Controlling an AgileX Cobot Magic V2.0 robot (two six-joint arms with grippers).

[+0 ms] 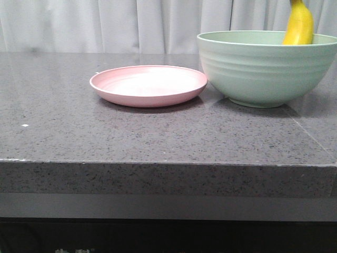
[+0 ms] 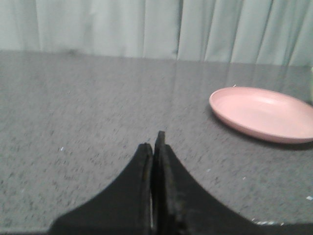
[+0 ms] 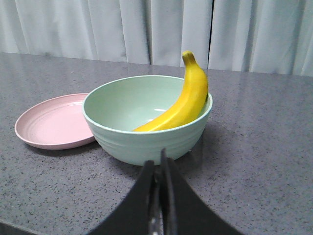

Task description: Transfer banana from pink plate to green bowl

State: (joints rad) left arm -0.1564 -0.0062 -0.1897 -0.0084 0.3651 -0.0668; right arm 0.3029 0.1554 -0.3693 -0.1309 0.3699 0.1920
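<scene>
Both jaws pairs closed, empty; banana (image 3: 183, 105) leans inside green bowl (image 3: 146, 139), bowl beside pink plate (image 1: 148, 84).

left gripper (image 2: 154, 147): matte black, two fingers (image 2: 142, 169), each broad at base & curving up to a narrow blunt tip
left finger tips: uneven, one stands a bit taller than the other
left finger surface: dull, slightly rough, no screws or markings visible; thin pale sliver shows low in the seam btwn them
right gripper (image 3: 159, 164): same black, same flared shape, two fingers (image 3: 171, 188) tapering to slim tips
right finger surface: faint sheen along inner edges; pale grey streak low in the seam
cables / labels: can't tell, only finger parts in wrist views
front view: no arm or gripper part visible
</scene>
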